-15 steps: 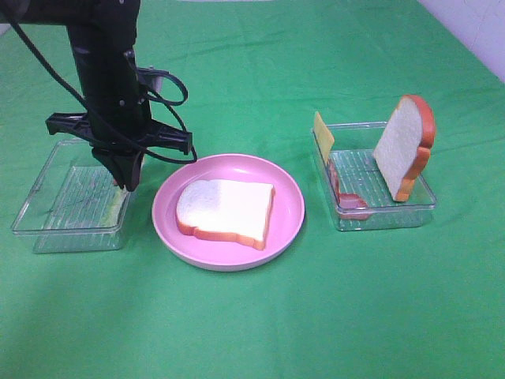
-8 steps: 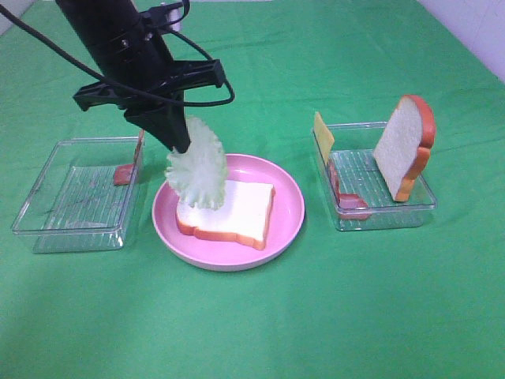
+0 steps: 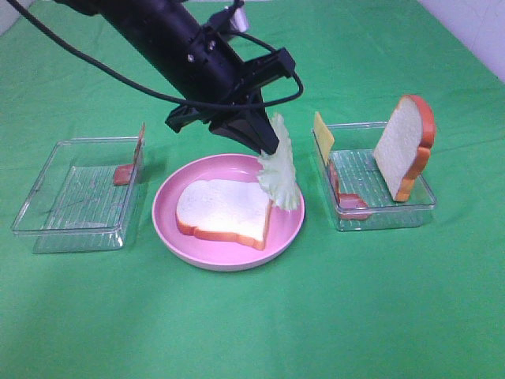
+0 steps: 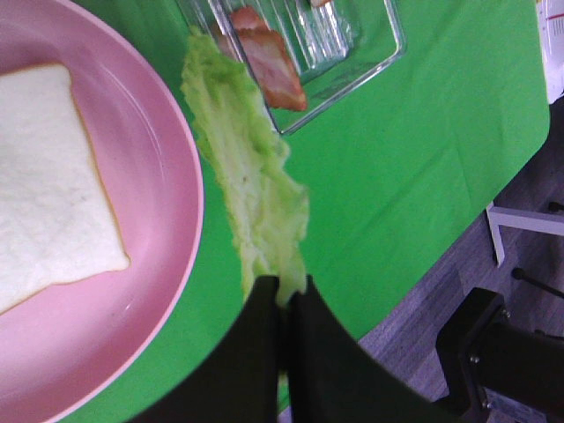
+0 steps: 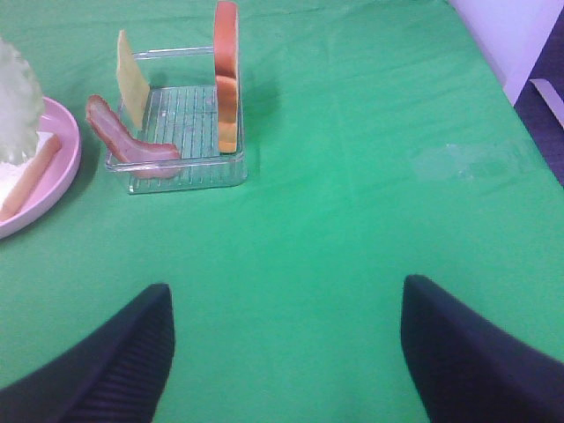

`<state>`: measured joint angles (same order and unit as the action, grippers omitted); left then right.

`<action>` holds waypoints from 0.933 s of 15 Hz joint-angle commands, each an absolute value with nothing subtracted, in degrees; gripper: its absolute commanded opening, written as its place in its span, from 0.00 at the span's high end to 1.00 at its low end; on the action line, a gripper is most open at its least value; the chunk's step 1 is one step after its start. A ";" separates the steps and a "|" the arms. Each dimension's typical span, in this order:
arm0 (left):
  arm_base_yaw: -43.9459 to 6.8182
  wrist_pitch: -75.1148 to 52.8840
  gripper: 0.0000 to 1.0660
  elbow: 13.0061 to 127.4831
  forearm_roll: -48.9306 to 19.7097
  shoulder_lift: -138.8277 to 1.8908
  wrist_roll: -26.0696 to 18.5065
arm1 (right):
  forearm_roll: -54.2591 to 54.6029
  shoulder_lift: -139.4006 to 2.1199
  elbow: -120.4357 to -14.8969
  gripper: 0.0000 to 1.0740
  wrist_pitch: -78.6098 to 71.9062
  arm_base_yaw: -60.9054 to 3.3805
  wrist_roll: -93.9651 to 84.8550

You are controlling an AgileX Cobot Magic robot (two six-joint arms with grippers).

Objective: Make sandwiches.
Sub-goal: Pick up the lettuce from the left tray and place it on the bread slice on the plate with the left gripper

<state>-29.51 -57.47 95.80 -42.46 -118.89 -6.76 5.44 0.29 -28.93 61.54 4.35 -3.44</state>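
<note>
The left gripper [image 3: 271, 147] has swung from the left tray [image 3: 47, 225] across the pink plate [image 3: 167, 229] to the plate's right side, carrying the lettuce leaf [image 3: 281, 172] with it. Its jaws are pressed together on the leaf's top end. The leaf hangs long axis nearly upright, its frilled lower end pointing down over the plate's right rim, just beside the flat bread slice [image 3: 225, 212] on the plate.

The left tray holds a small reddish meat piece [image 3: 122, 173] by its right wall. The right tray [image 3: 387, 219] holds a second bread slice [image 3: 405, 146] standing on edge, a cheese square [image 3: 323, 135] leaning at its left wall, and a curled meat strip [image 3: 351, 202].

The right gripper [image 5: 282, 352] sits over bare green cloth [image 3: 252, 332], jaws spread wide, holding nothing
</note>
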 commanded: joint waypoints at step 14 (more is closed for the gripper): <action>-30.02 -56.67 1.00 95.91 -18.51 -123.13 6.59 | 5.21 1.20 -28.82 0.36 60.73 4.53 -3.50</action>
<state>-29.91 -56.67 95.80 -17.42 -123.24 7.16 5.44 0.29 -28.93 61.54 4.35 -3.44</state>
